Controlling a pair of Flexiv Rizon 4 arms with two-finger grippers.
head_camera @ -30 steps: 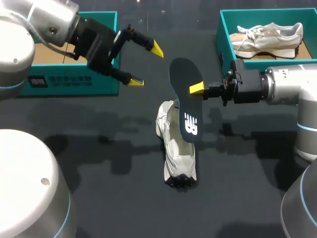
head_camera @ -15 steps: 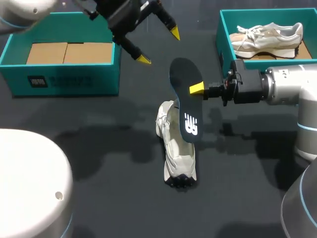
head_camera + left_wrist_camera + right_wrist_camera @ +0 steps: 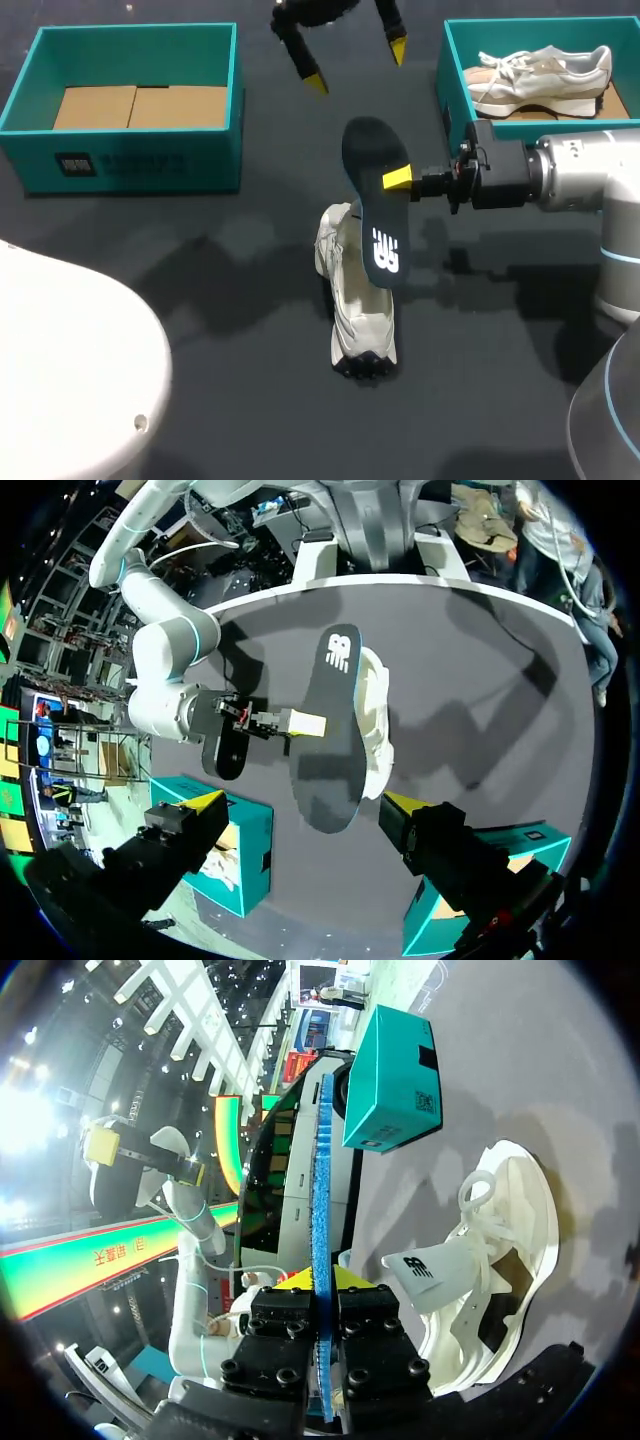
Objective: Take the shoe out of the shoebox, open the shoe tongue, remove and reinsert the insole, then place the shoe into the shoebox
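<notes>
- Right gripper (image 3: 392,180) (image 3: 322,1282): clamped on the dark insole (image 3: 372,215) (image 3: 320,1190) (image 3: 325,730), one yellow tip on each face, the insole held roughly flat above the surface (image 3: 200,300).
- White shoe (image 3: 358,310) (image 3: 500,1250) (image 3: 378,715): lies on the surface below and ahead of the right gripper, tongue pulled out. The insole's logo end overlaps it; contact cannot be told.
- Left gripper (image 3: 357,66) (image 3: 305,802): spread wide, nothing between its fingers, insole and shoe ahead of it.
- Teal shoebox (image 3: 455,80) beside the right gripper holds a second shoe (image 3: 540,75).
</notes>
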